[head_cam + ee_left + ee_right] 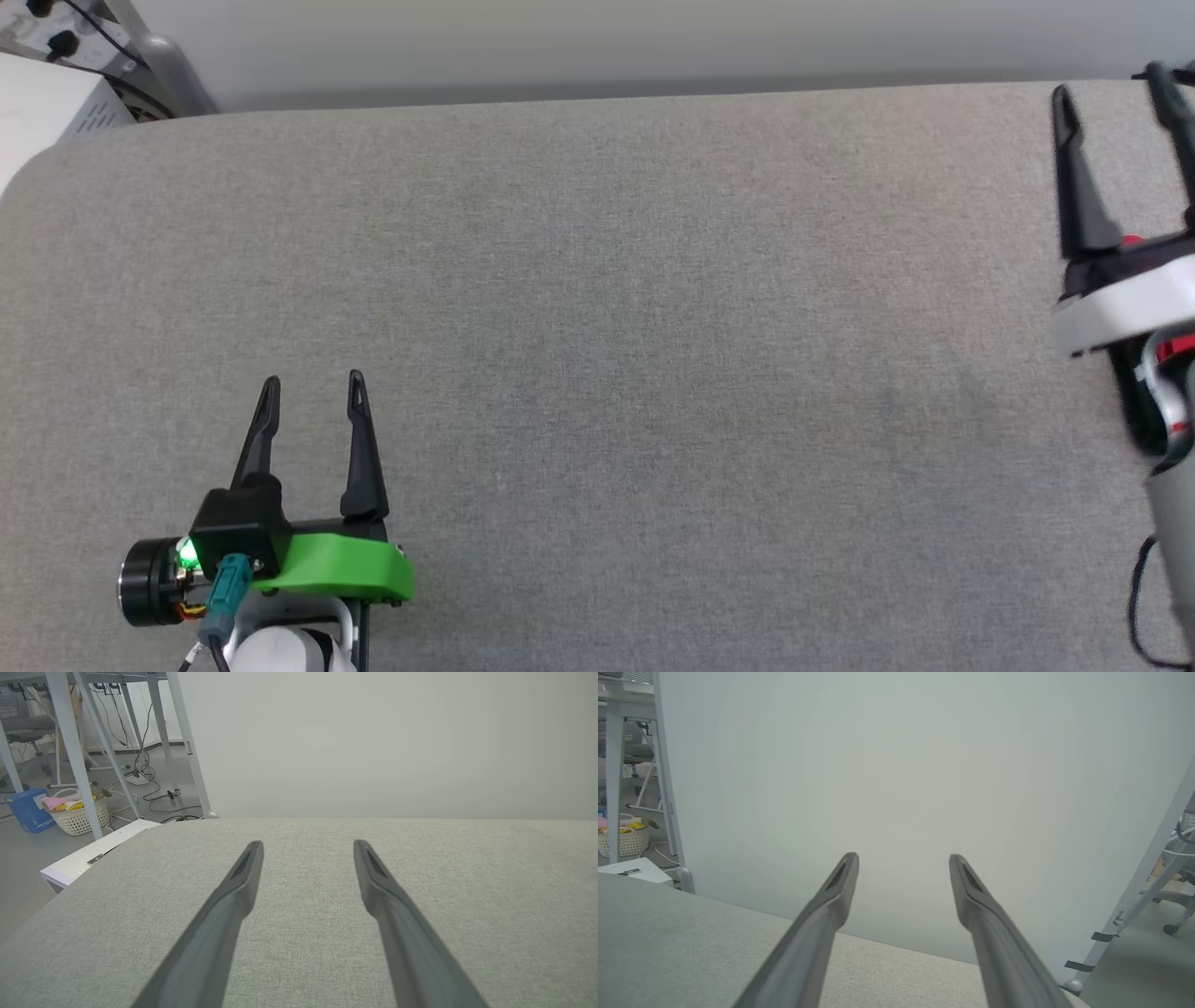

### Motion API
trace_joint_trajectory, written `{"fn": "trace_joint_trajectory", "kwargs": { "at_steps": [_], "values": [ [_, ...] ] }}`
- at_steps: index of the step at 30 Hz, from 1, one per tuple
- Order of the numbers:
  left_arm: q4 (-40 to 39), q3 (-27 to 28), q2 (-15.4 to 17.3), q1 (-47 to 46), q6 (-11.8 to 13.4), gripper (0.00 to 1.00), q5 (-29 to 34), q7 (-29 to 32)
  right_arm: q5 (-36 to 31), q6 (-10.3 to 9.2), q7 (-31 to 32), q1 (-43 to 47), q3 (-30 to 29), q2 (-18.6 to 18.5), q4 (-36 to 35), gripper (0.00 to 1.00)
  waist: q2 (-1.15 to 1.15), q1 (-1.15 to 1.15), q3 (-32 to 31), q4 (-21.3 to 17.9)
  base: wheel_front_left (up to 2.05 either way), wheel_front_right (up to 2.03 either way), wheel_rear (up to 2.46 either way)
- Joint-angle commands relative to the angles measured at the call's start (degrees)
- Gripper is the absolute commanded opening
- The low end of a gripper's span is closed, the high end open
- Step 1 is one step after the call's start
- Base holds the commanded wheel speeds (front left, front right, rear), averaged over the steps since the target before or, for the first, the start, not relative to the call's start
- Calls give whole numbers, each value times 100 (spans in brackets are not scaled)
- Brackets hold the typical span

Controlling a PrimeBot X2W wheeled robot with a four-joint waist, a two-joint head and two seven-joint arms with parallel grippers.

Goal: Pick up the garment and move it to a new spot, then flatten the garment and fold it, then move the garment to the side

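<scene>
From where I stand, the broad table covered in grey woven fabric (597,280) lies bare between the arms. I cannot tell from these views where the garment is. The left gripper (314,381) rests low over the near left of the table, its two long dark fingers spread wide and holding nothing. The right gripper (1108,84) stands far out at the table's right edge, its fingers released too, with nothing between them. My guess is that this is one end of the job or the other. Either the pick-up has not begun, or the garment has been set off to the side, and I would not swear to which. Either way, the next move calls for finding the garment first, most likely by turning the head before either arm reaches. The head camera gives the layout, with both arms and the open spread of fabric. The left wrist camera adds the room off the table's left end. There I see a white lattice plastic basket (77,816) with pink and yellow things in it, a blue cardboard box (28,809), grey metal frame legs (70,756) and loose cables on the floor. The right wrist camera looks past the table's far corner at a plain pale wall panel (901,765), with the castor of an office chair (1169,928) at the right.
</scene>
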Motion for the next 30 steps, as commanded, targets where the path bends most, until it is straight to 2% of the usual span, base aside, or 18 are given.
{"fn": "trace_joint_trajectory", "kwargs": {
  "at_steps": [1,5,13,21,30],
  "values": [
    [30,9,-34,78,33,100,-29,-34,-95,-4,-29,310,-38,181,-201,100,0,0,-207,166,0,0,0],
    [131,-16,-61,127,51,100,-57,-34,-137,-4,-30,1057,-78,647,-509,100,0,0,-367,240,0,0,0],
    [270,-19,-96,327,11,100,-188,-34,-89,-4,-31,2209,-155,1131,-703,100,0,0,-654,227,0,0,0],
    [327,-29,-119,588,-28,100,-302,-34,-89,-4,-31,3013,-376,1427,-903,100,0,0,-928,146,0,0,0],
    [366,-85,-130,802,-69,100,-326,-34,-109,-4,-31,3395,-478,1495,-1014,100,0,0,-1085,91,0,0,0]
  ]
}}
